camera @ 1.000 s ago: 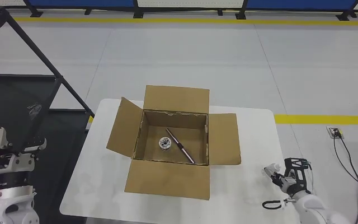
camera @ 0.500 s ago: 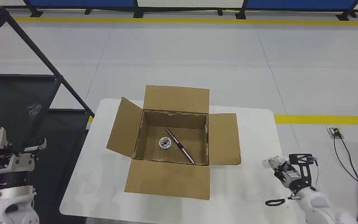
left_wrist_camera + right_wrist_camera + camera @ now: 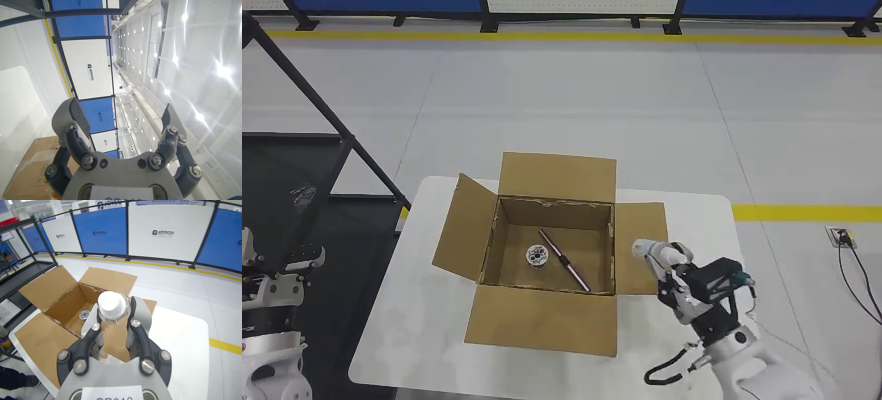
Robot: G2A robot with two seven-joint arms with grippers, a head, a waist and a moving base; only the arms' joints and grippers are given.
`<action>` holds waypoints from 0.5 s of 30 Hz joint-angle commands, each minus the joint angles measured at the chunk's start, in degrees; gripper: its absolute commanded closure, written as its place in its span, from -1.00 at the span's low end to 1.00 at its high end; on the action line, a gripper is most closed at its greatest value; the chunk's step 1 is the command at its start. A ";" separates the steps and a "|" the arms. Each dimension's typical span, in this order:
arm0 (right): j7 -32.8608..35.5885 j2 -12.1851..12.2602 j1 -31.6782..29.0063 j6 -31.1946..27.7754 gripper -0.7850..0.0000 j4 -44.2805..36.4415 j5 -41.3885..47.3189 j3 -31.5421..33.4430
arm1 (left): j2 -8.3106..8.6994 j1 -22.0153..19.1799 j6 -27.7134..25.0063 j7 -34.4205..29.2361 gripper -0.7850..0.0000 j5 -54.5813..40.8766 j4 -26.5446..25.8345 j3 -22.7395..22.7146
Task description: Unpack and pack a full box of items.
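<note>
Bottle (image 3: pixel 110 304), white-capped in the right wrist view, sits clamped in right pincer (image 3: pixel 115 310) near box (image 3: pixel 542 320); left pincer (image 3: pixel 121 106) gapes empty.

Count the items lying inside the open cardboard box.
2: a small round item on the box floor; a dark rod slanted beside it. Walls may hide others. The right hand holds a bottle outside.

I have the cardboard box (image 3: pixel 542 322) sitting mid-table (image 3: pixel 407 325), its four flaps folded outward. On its floor a rod (image 3: pixel 564 260) lies diagonally, with a small round piece (image 3: pixel 537 255) just beside it on the left. My right gripper (image 3: pixel 114 311) holds a bottle (image 3: pixel 110 305) over the box's right flap, beside the opening.
</note>
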 commanded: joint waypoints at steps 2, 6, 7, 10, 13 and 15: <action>4.13 -0.73 7.91 2.36 1.00 5.56 -4.66 -9.78 | 0.00 0.00 0.00 0.00 -1.00 0.00 0.00 0.00; 9.15 -2.54 19.28 7.77 1.00 16.23 -7.24 -19.75 | 0.00 0.00 0.00 0.00 -1.00 0.00 0.00 0.00; 10.28 -3.12 22.00 8.91 1.00 19.38 -6.81 -21.87 | 0.00 0.00 0.00 0.00 -1.00 0.00 0.00 0.00; 12.91 -4.91 29.78 13.96 1.00 28.70 -6.81 -26.71 | 0.00 0.00 0.00 0.00 -1.00 0.00 0.00 0.00; 15.16 -6.77 36.25 18.57 1.00 37.71 -6.07 -30.35 | 0.00 0.00 0.00 0.00 -1.00 0.00 0.00 0.00; 16.16 -7.93 39.53 21.32 1.00 43.03 -5.72 -32.20 | 0.00 0.00 0.00 0.00 -1.00 0.00 0.00 0.00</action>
